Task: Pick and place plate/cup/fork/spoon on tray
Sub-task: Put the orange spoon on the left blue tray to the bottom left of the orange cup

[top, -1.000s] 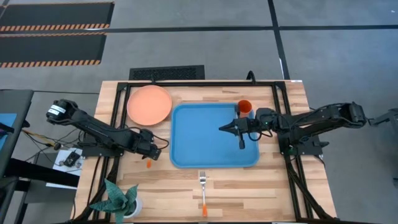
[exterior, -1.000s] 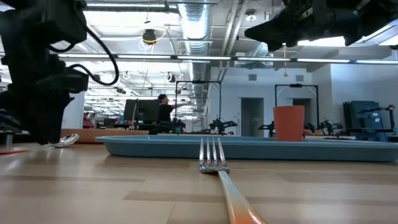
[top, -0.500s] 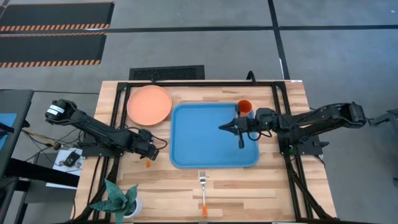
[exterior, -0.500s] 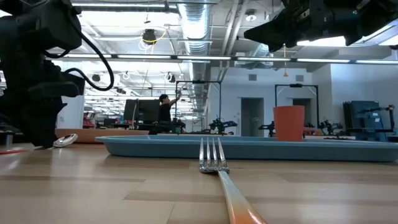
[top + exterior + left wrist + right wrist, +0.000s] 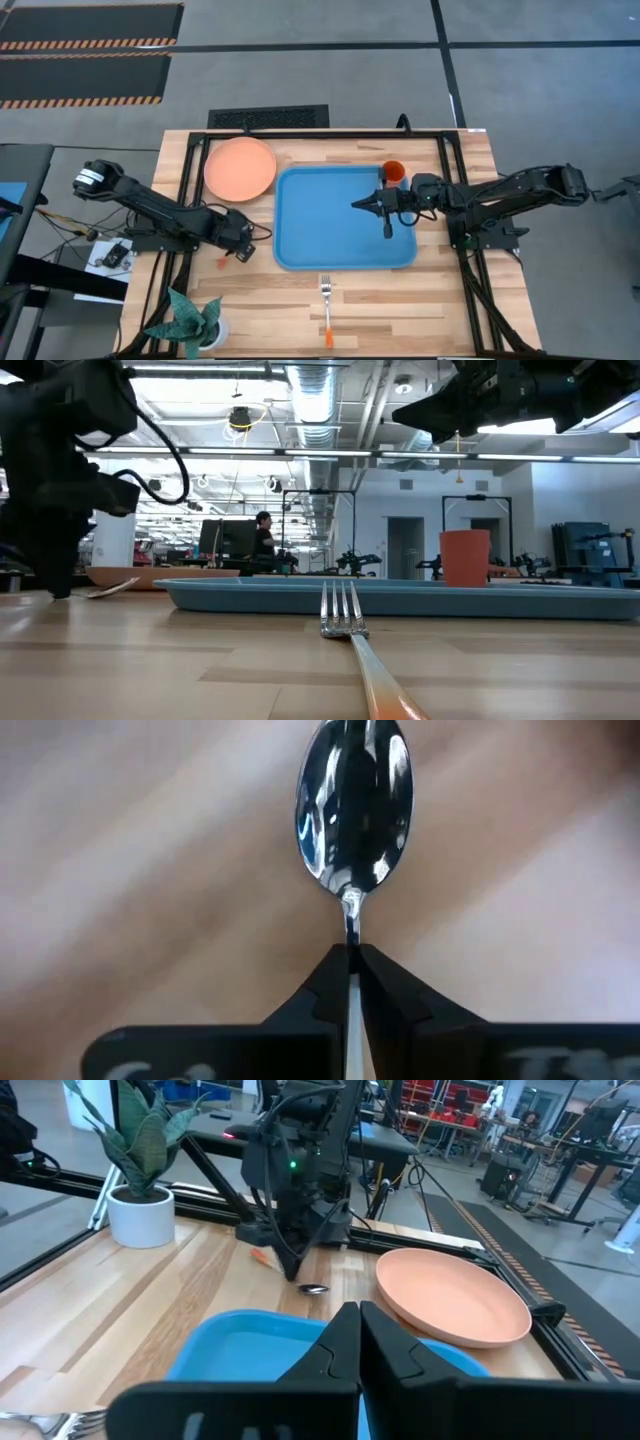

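left fingers [image 5: 349,982] pinch spoon [image 5: 353,800] neck, pointing down.

The wooden table [image 5: 440,290] bears the tray [image 5: 340,245], plate [image 5: 240,168], fork [image 5: 326,305] and potted plant [image 5: 192,322].

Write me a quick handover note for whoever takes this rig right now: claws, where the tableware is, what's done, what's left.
Left claw: shut on the spoon at its neck, on the wood left of the tray.
Right claw: shut, empty, hovering over the tray.
Cup: upright in the tray's far right corner. Done.
Plate: still on the table, just off the tray's far left corner.
Fork: on the table in front of the tray, tines toward it.
Left to do: spoon, plate and fork onto the tray.
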### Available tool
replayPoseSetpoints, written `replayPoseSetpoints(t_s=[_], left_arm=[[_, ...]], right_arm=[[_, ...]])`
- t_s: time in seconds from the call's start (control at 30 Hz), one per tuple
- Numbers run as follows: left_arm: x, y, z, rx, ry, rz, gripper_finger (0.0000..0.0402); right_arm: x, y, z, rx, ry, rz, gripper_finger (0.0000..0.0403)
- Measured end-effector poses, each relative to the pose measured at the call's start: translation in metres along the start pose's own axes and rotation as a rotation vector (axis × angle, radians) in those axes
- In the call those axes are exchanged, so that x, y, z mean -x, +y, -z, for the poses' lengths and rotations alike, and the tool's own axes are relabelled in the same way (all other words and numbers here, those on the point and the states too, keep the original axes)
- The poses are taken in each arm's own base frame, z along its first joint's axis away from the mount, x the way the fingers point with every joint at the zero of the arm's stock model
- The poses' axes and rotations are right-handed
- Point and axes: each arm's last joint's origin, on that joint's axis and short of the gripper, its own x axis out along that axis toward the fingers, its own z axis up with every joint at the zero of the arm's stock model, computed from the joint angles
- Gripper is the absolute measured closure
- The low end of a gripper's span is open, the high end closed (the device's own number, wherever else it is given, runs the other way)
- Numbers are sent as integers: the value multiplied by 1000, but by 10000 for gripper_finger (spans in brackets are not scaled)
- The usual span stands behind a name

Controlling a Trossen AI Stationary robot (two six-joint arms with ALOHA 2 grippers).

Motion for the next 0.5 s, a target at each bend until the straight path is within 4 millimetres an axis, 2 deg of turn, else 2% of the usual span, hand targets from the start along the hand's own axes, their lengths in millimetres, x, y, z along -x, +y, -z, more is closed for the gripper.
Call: replayPoseSetpoints(t_s=[0.27, 0.5], left_arm=[[18, 1, -2, 90, -26, 131, 400], [34, -16, -19, 238, -212, 386, 401]], right_arm=[[0, 0, 0, 0, 1, 0, 388], [0, 0, 0, 0, 2, 13, 388]])
